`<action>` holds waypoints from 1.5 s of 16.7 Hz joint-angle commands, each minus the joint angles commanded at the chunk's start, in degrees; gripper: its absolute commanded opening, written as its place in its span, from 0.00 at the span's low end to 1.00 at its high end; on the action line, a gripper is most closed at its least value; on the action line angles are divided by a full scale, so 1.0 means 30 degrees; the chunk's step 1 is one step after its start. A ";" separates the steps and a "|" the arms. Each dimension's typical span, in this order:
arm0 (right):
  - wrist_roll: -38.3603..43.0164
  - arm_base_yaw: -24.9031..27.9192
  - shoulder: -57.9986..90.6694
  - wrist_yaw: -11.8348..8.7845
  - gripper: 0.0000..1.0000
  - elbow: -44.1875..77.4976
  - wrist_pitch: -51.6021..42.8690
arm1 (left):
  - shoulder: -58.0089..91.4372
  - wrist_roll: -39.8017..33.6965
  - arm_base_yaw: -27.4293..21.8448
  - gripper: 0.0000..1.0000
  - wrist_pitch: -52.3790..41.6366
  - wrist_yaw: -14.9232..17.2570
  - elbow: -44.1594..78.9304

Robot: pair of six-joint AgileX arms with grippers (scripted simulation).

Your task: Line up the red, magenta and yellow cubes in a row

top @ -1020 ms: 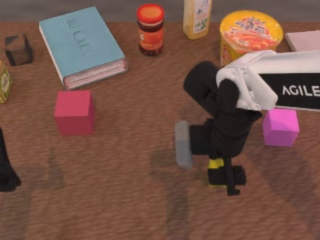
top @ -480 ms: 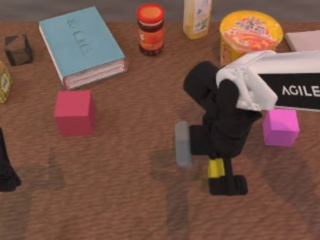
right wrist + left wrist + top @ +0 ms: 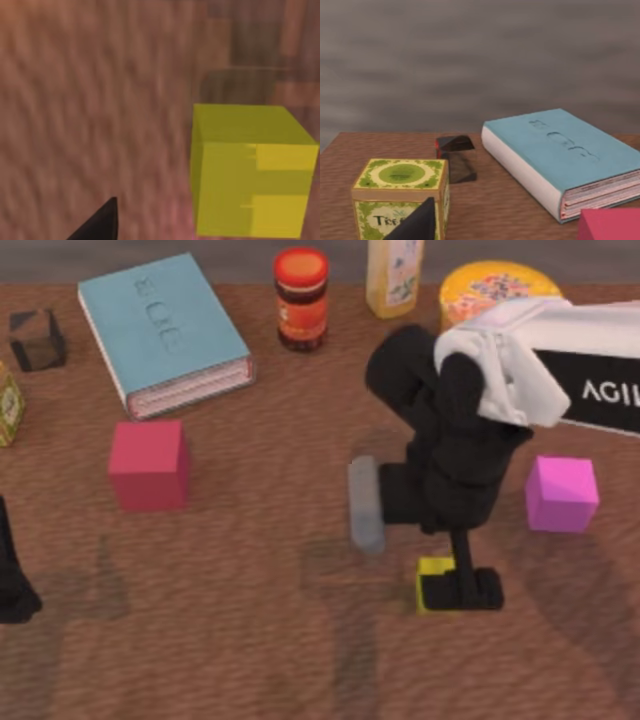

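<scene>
Right gripper (image 3: 462, 588): hanging over table centre-right, at yellow cube; fingers' spread – cannot tell, black fingers overlapping cube in top view, only one dark tip showing in wrist view.
Yellow cube (image 3: 432, 575): sitting on table (image 3: 250, 640), partly hidden under right gripper; filling much of right wrist view (image 3: 250, 175).
Magenta cube (image 3: 561, 494): resting right of yellow, apart from it, near right arm.
Red cube (image 3: 149, 464): lying on left side, just below book (image 3: 160, 330); well apart from other two.
Left gripper (image 3: 12, 580): idling at left edge; fingers – cannot tell.
Back row: dark cube (image 3: 37, 338), jar (image 3: 301, 297), bottle (image 3: 394, 275), noodle cup (image 3: 480, 290).
Left edge: green box (image 3: 402, 195).
</scene>
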 joint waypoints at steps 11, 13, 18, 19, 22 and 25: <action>0.1275 -0.0409 -0.0472 0.0028 1.00 0.1498 -0.1927 | 0.0000 0.0000 0.0000 1.00 0.0000 0.0000 0.0000; 0.3011 -0.0998 -0.0157 0.0056 1.00 0.1923 -0.2035 | 0.0000 0.0000 0.0000 1.00 0.0000 0.0000 0.0000; 1.0102 -0.3316 0.0904 0.0160 1.00 0.2930 -0.2496 | 0.0000 0.0000 0.0000 1.00 0.0000 0.0000 0.0000; 1.1870 -0.3856 0.1141 0.0189 1.00 0.3101 -0.2611 | 0.0000 0.0000 0.0000 1.00 0.0000 0.0000 0.0000; 1.7068 -0.5475 0.1711 0.0285 1.00 0.3591 -0.2859 | 0.0000 0.0000 0.0000 1.00 0.0000 0.0000 0.0000; 2.1053 -0.6880 0.1982 0.0360 1.00 0.4080 -0.2891 | 0.0000 0.0000 0.0000 1.00 0.0000 0.0000 0.0000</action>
